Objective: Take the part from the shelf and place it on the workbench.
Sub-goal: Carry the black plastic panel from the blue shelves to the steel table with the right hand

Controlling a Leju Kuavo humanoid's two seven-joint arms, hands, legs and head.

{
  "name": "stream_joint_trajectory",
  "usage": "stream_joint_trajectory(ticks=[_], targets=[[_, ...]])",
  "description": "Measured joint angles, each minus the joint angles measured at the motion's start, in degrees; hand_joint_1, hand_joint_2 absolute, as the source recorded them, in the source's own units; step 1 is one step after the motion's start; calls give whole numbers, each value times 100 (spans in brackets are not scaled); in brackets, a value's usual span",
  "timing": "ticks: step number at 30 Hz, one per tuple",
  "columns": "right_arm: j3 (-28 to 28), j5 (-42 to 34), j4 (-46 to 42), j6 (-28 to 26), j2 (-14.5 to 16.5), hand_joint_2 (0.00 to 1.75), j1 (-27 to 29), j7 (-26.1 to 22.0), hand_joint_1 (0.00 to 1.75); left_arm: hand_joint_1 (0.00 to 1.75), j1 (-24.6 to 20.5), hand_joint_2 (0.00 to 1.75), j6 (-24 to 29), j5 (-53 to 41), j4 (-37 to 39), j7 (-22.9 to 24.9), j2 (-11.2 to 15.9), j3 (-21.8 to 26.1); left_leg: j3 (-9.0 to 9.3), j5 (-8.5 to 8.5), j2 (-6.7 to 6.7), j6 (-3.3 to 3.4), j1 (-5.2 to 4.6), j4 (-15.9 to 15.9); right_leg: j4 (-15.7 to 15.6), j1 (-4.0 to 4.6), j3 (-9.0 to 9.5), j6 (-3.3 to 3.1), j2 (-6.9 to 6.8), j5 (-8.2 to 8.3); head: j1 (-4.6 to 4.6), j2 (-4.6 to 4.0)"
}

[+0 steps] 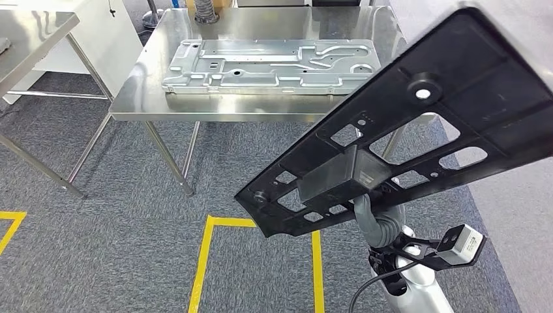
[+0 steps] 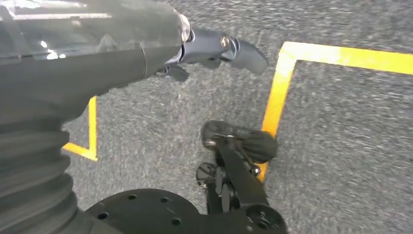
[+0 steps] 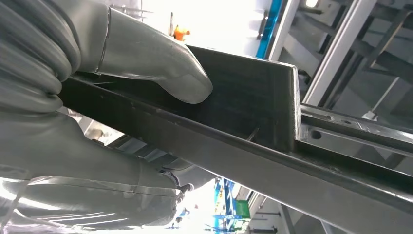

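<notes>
A large black flat part [image 1: 417,124] with cut-outs and a boxy block on its underside tilts up across the right of the head view. My right hand [image 1: 373,218] grips it from below at that block. In the right wrist view the thumb [image 3: 160,68] presses on the block of the black part [image 3: 243,97] while the rest of the right hand [image 3: 97,165] wraps under its edge. The steel workbench [image 1: 215,116] stands ahead, beyond the part. My left hand [image 2: 214,48] hangs over the carpet, holding nothing, its fingers loosely apart.
A silver stamped metal plate [image 1: 274,65] lies on the workbench and covers much of its top. A second steel table [image 1: 32,32] stands at the far left. Yellow tape lines [image 1: 202,261] mark the grey carpet between me and the workbench.
</notes>
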Motion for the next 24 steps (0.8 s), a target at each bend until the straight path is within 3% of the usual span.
stream_joint_trajectory(ticks=[2, 6, 7, 11, 13, 15, 16, 19, 20, 22, 24], targets=[[1, 80, 3, -124, 0, 175, 7, -3, 175, 0, 9, 175, 3, 1, 0, -3, 10, 0, 154, 271, 3, 73, -38, -506, -15, 7, 82, 55, 7, -80, 5, 0], [-2, 263, -51, -326, 0, 175, 32, -19, 175, 0, 23, 175, 5, 2, 0, -21, 22, 0, 349, 290, -17, 234, -42, -708, 116, 10, 173, 217, 9, -89, 15, 1], [-5, 312, -86, -374, 0, 175, 36, -20, 175, 0, 22, 175, 5, 2, 0, -24, 21, 0, 425, 286, -16, 267, -31, -726, 271, 6, 116, 242, 8, -143, 32, 1], [-13, 461, -187, -546, 0, 175, 95, -19, 175, 0, 3, 175, 5, 2, 0, -30, 21, 0, 545, 206, -14, 313, -37, -738, 1248, -17, -495, 325, 5, -546, 70, 2], [-14, 472, -195, -564, 0, 175, 106, -19, 175, 0, 3, 175, 5, 2, 0, -30, 21, 0, 551, 195, -15, 315, -38, -737, 1342, -18, -569, 335, 5, -594, 68, 2], [-20, 483, -213, -605, 0, 175, 139, -19, 175, 0, 7, 175, 5, 2, 0, -30, 21, 0, 584, 155, -18, 314, -41, -736, 1519, -17, -758, 337, 5, -683, 71, 2], [-30, 488, -232, -622, -5, 175, 167, -13, 175, 0, 12, 175, 5, 2, 0, -30, 19, 0, 672, 80, -21, 302, -43, -736, 1303, -15, -794, 312, 4, -505, 74, 2], [-57, 460, -289, -625, -27, 175, 224, 36, 175, 0, 9, 175, 4, 2, 0, -28, 8, 0, 942, -186, -25, 223, -49, -737, 198, 35, -680, 196, -7, 382, 59, 1], [-63, 408, -314, -613, -31, 175, 220, 92, 175, 0, -2, 175, 3, 2, 0, -25, 5, 0, 978, -218, -22, 188, -49, -740, 92, 58, -663, 162, -7, 471, 51, 1], [-109, 229, -417, -558, -35, 175, 174, 279, 175, 0, -24, 175, 5, 4, -1, -15, 7, 0, 995, -179, -18, 106, -49, -666, 45, 66, -605, 85, 2, 442, 40, 2], [-199, 66, -547, -472, -43, 175, 108, 413, 175, 0, -42, 175, 11, 5, -1, -7, 11, -1, 801, -54, -14, 44, -42, -269, -41, 37, -457, 14, 3, 400, 28, 2]])
